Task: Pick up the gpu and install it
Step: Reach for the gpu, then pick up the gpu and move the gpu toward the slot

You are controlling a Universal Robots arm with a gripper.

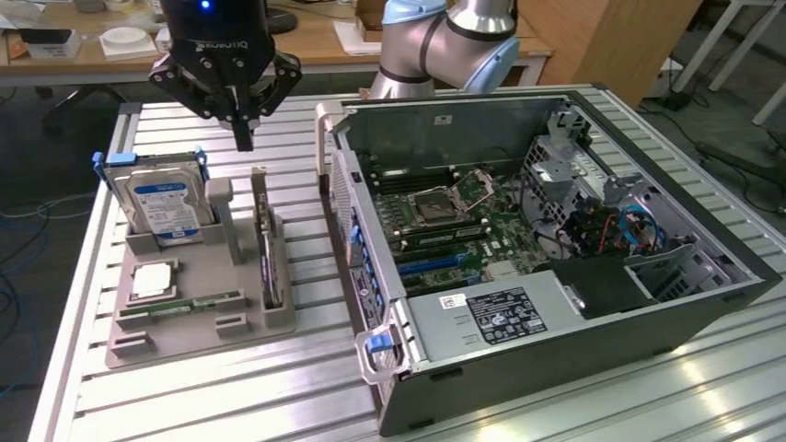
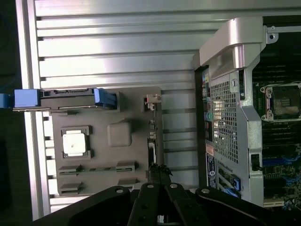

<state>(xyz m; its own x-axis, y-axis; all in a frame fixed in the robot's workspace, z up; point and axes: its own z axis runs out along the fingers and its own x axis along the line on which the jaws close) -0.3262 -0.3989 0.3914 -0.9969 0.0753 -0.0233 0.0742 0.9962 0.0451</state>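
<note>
gpu [image 1: 267, 247]: count 1. It stands upright on its long edge in a slot of the grey holder [image 1: 184, 330], on the side of the holder nearest the computer case [image 1: 553, 354]. Thin, dark, flat card with a pale metal strip along one end. In the wrist view it is seen edge-on [image 2: 151, 141] as a narrow dark line with a small light bracket at one end.

Other counts:
- hard drive [image 1: 166, 204]: 1, blue label, blue rails, upright in the holder at the exterior view's left of the gpu
- square processor chip [image 1: 153, 279]: 1, flat in a recess
- green memory stick [image 1: 197, 302]: 1, lying in a low slot near the chip
- computer case: 1, side open, motherboard [image 1: 473, 235] exposed, just beside the holder
- arm: 1

End effector [image 1: 243, 136]: fingers pressed together, pinching nothing. It hangs above the far end of the gpu with a clear gap between them in the exterior view. In the wrist view the tips [image 2: 158, 175] meet over the card's line.

Holder and case both sit on the ribbed metal surface [image 1: 246, 401].
</note>
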